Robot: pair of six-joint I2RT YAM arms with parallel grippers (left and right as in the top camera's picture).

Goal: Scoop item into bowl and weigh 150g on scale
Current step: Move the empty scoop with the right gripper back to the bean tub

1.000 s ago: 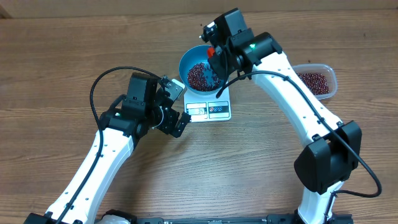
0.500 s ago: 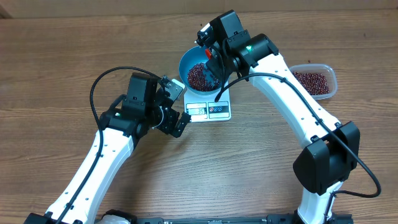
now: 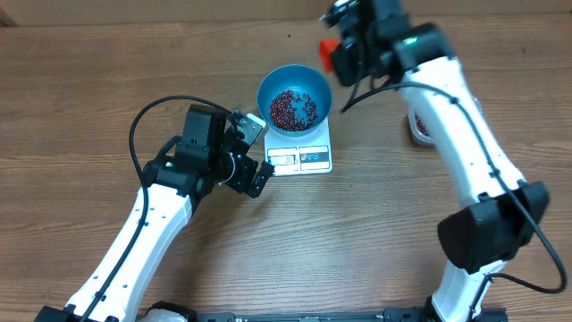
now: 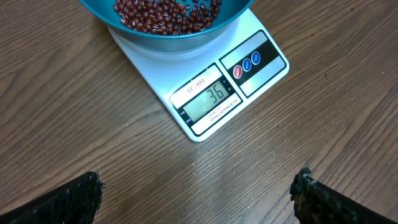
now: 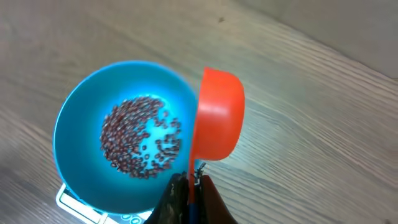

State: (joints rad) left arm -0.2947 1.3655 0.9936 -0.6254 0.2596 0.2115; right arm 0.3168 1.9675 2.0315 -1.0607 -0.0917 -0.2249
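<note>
**Beans.** A loose maroon heap of beans (image 3: 292, 107) lies in the bottom of the bowl (image 3: 264, 89), covering only part of the blue floor. More beans show in the tub (image 3: 418, 126), which is mostly hidden behind the right arm (image 3: 465, 134).

**Bowl and scale.** The bowl stands upright on the scale (image 3: 302, 159), which sits flat on the surface (image 3: 89, 89). The display (image 4: 211, 99) reads 36, well short of the 150 required.

**Scoop.** An orange-red scoop (image 5: 217, 115) hangs just beside the bowl's rim on the tub side, over bare surface. It is tilted so that only its outer shell shows, and whether it carries anything cannot be told.

**Right fingers.** The right fingers (image 5: 188, 193) are pressed fully together on the scoop's thin handle.

**Left fingers.** The left fingers (image 4: 71, 202) are spread as wide as they go and hold nothing. They are parked near the scale's display edge, apart from it.

**Step in hand.** In my judgement this is the passage between bowl and tub, within the filling stage. The task is roughly a quarter done by weight.

**Next move.** It calls for taking the scoop to the tub, digging in level and lifting without spilling. The load should then be tipped inside the bowl's rim without touching it, since any contact would disturb the reading. Several loads appear needed, and the last ones should be small.
</note>
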